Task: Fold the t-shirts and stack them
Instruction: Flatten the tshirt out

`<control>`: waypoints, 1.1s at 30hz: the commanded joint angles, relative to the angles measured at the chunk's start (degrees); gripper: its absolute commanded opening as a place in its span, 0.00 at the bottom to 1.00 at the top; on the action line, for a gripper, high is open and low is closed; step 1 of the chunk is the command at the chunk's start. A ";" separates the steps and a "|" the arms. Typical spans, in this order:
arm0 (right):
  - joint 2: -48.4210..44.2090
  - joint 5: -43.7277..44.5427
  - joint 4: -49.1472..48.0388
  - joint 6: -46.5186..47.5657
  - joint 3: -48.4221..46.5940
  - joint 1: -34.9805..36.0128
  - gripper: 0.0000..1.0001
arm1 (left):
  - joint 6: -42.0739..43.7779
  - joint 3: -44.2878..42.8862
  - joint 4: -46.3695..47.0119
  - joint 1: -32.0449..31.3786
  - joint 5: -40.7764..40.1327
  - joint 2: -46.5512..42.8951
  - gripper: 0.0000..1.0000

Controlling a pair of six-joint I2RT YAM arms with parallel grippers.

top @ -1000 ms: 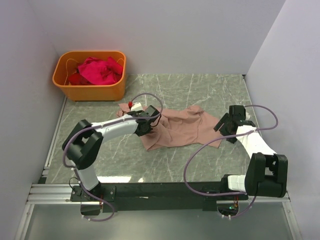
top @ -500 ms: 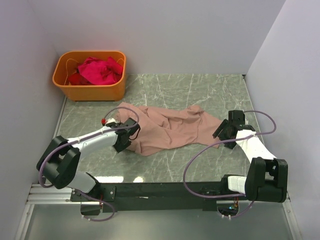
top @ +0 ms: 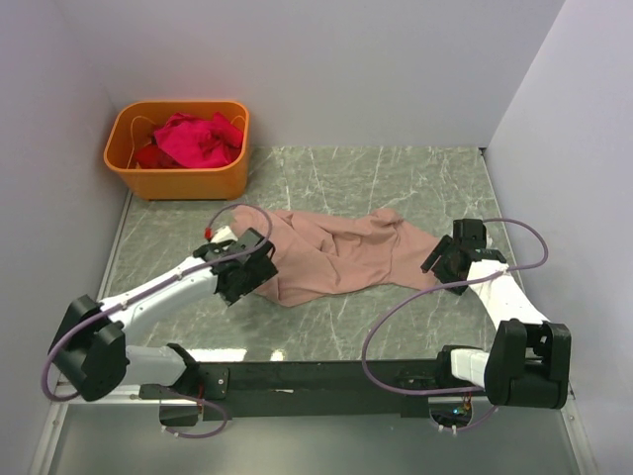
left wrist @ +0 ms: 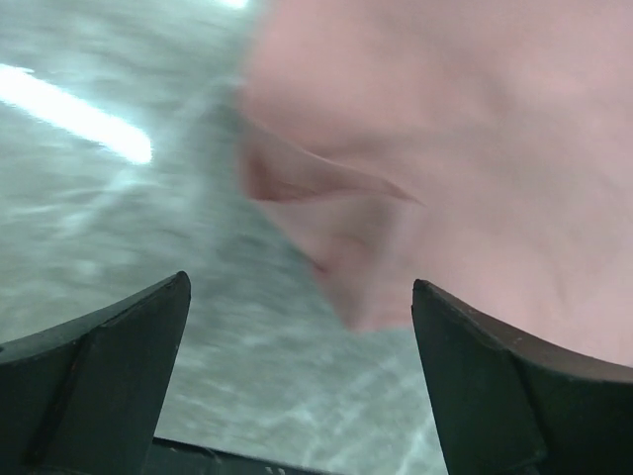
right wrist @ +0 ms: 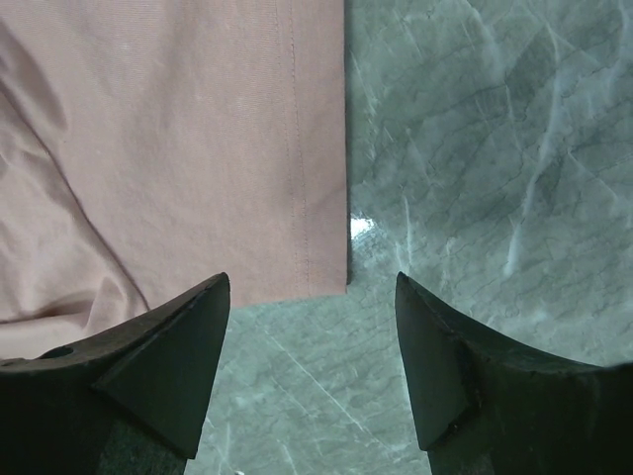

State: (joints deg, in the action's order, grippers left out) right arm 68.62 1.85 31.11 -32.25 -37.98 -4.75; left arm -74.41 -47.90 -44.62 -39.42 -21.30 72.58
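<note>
The pink-tan t-shirt (top: 341, 252) lies rumpled on the bench (top: 396, 178), not yet flattened; left fingers (left wrist: 109, 366) and right fingers (right wrist: 168, 346) spread, empty. Next, probably: pinch its edges.

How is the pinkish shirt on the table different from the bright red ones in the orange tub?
Colour: the pink-tan t-shirt is pale; the magenta t-shirts are bright.
Place: the pink-tan t-shirt lies on the table; the magenta t-shirts sit in the orange tub.
Shape: the pink-tan one is spread out, the magenta ones bunched in a heap.
Both are unfolded.
</note>
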 commanded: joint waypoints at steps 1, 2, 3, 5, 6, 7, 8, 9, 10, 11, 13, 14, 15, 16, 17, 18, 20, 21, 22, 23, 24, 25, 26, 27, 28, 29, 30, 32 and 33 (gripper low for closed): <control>-1.47 0.09 -0.79 0.52 0.62 0.09 0.75 | 7.16 -5.95 7.97 -2.15 5.65 4.31 0.99; -1.30 0.17 -0.79 0.61 0.54 0.01 0.75 | 7.52 -7.46 6.75 -2.50 5.57 6.16 0.99; -1.30 0.17 -0.79 0.70 0.54 0.01 0.75 | 7.70 -10.43 5.52 -3.20 4.35 10.18 0.99; -1.30 0.17 -0.88 0.87 0.62 0.01 0.75 | 7.44 -12.91 1.41 -3.91 2.85 13.72 0.90; -1.47 0.09 -0.97 0.87 0.71 0.01 0.75 | 7.35 -13.62 0.25 -4.17 2.15 16.34 0.83; -1.47 0.09 -1.05 1.05 0.88 0.01 0.75 | 7.18 -14.58 -0.81 -4.17 1.36 17.33 0.79; -1.56 0.17 -1.23 1.31 0.97 0.01 0.75 | 7.18 -14.76 -1.60 -4.17 1.26 18.12 0.73; -1.39 -0.17 -1.14 1.23 1.06 0.01 0.75 | 7.35 -14.85 -1.70 -4.26 1.26 19.26 0.71; -1.21 -0.35 -1.06 1.40 1.15 0.01 0.75 | 7.70 -14.85 -1.70 -4.26 1.26 19.70 0.68; -0.60 -0.44 -1.05 1.40 1.24 0.01 0.75 | 7.88 -14.85 -1.44 -4.18 1.87 19.97 0.67; -0.07 -0.53 -1.23 1.40 1.33 0.01 0.75 | 8.32 -14.68 -0.91 -4.26 2.49 20.94 0.62; 0.37 -0.44 -1.23 1.31 1.33 0.01 0.75 | 8.23 -14.59 -1.08 -4.26 2.58 21.20 0.59; 0.55 -0.35 -1.23 1.31 1.33 0.01 0.75 | 8.23 -14.76 -1.69 -4.18 2.32 21.73 0.53; 0.55 -0.35 -1.32 1.40 1.33 0.09 0.75 | 7.88 -14.94 -2.65 -4.17 2.05 22.17 0.38; 0.46 -0.53 -1.41 1.31 1.41 0.10 0.75 | 7.36 -15.20 -3.53 -4.26 1.44 22.43 0.30; 0.38 -0.79 -1.49 1.40 1.50 0.10 0.75 | 6.83 -15.55 -4.41 -4.18 -0.22 22.69 0.22; 0.20 -1.14 -1.32 1.31 1.76 0.53 0.75 | 4.90 -15.56 -6.96 -4.18 -1.72 22.44 0.09; 0.20 -0.88 -1.06 1.23 1.68 0.54 0.75 | 4.37 -15.21 -7.67 -4.17 -2.77 21.48 0.06; 0.29 -0.10 -0.71 1.14 1.68 1.06 0.75 | 3.32 -14.86 -8.11 -4.17 -3.30 20.77 0.01; 0.37 0.08 -0.27 1.05 1.76 1.15 0.75 | 2.79 -14.51 -8.37 -4.09 -3.74 20.07 0.01; 0.55 0.09 -0.26 0.96 1.85 1.32 0.75 | 2.35 -13.55 -8.55 -4.17 -4.53 18.58 0.01; 0.72 0.00 -0.26 0.87 2.03 1.33 0.75 | 1.38 -13.01 -8.47 -4.17 -4.89 17.78 0.01; 1.16 0.00 -0.61 0.61 2.20 1.50 0.74 | 1.03 -12.40 -8.38 -4.09 -5.24 16.99 0.01; 1.51 0.09 -0.96 0.44 2.20 1.59 0.74 | 0.15 -11.26 -8.20 -4.09 -5.85 15.59 0.01; 2.30 -0.09 -1.31 0.09 2.20 1.68 0.74 | -0.29 -10.64 -8.03 -4.09 -5.95 14.97 0.01; 2.74 -0.44 -2.28 -0.09 2.12 2.11 0.73 | -0.56 -10.11 -7.42 -4.17 -6.21 14.35 0.01; 3.27 -0.70 -2.63 -0.35 1.94 2.55 0.72 | -0.91 -9.15 -6.98 -4.17 -6.38 13.13 0.01; 4.85 -0.09 -3.34 -0.97 1.07 4.30 0.70 | -1.61 -8.35 -6.45 -4.09 -6.30 11.98 0.01; 5.55 3.22 -3.17 -1.41 0.54 7.10 0.70 | -1.70 -7.65 -5.57 -4.17 -6.21 10.84 0.01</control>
State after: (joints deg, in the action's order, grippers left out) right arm 72.62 1.58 29.85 -32.40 -36.32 -1.50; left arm -73.73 -56.90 -50.89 -43.53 -25.36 86.46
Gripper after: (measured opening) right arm 0.704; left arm 0.015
